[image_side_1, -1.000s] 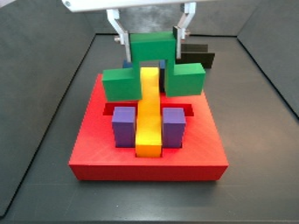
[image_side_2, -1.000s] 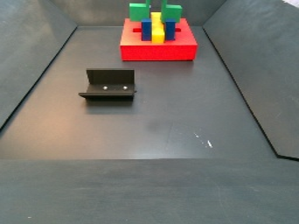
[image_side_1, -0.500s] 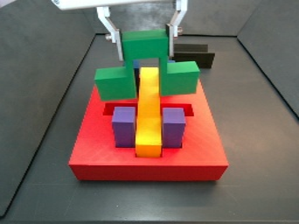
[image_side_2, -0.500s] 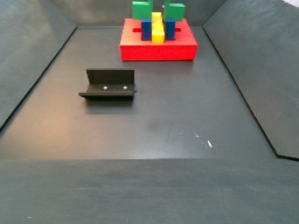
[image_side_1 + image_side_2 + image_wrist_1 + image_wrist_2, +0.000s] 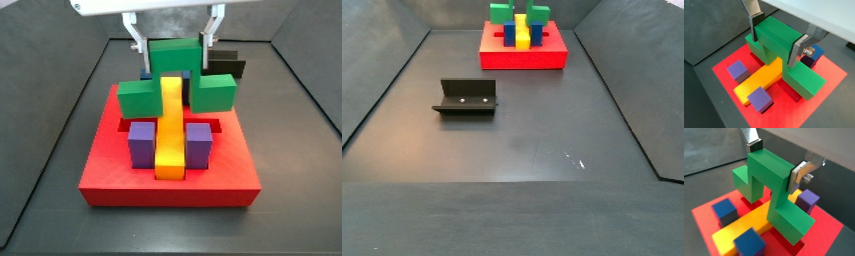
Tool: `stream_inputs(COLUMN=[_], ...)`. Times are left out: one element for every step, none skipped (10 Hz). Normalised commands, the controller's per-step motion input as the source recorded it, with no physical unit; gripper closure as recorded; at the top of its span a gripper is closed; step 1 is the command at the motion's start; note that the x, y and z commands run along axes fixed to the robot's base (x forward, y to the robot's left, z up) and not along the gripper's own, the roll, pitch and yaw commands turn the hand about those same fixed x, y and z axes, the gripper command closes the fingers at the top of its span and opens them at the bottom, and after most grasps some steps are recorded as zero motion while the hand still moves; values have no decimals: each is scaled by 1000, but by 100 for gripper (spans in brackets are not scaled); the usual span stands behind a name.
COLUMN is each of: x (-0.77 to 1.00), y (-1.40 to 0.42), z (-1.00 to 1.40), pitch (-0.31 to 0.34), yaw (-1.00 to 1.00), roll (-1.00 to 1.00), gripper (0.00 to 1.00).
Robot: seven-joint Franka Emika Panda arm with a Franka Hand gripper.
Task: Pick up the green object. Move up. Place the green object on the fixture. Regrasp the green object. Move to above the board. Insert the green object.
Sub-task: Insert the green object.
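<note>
The green object [image 5: 174, 72] is an arch-shaped block. It stands upright over the red board [image 5: 134, 185], its two legs on either side of the middle of the yellow bar [image 5: 171, 130]. My gripper [image 5: 174, 45] is shut on its top, one finger on each side. Both wrist views show this grasp: gripper [image 5: 775, 42] on the green object [image 5: 777, 35], and gripper [image 5: 776, 164] on the green object [image 5: 767, 178]. I cannot tell whether the legs touch the board. In a side view only the green object's lower parts show.
Two purple blocks [image 5: 140, 140] [image 5: 201, 140] flank the yellow bar on the board. The dark fixture [image 5: 465, 97] stands on the grey floor away from the board [image 5: 523, 60]. It also shows behind the board [image 5: 225, 62]. Dark walls enclose the floor.
Since half a second ago the gripper with the green object has shifted slightly right and a little lower over the board. The grasp is unchanged.
</note>
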Motion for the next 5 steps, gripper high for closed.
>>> stream_inputs(x=[0, 0, 49, 63, 0], y=[106, 0, -109, -174, -71], z=[-34, -80, -91, -109, -186], pitch=[0, 0, 0, 0, 0], yaw=[0, 0, 6, 0, 0], roll=[-30, -31, -41, -17, -1], gripper=[100, 100, 100, 100, 100])
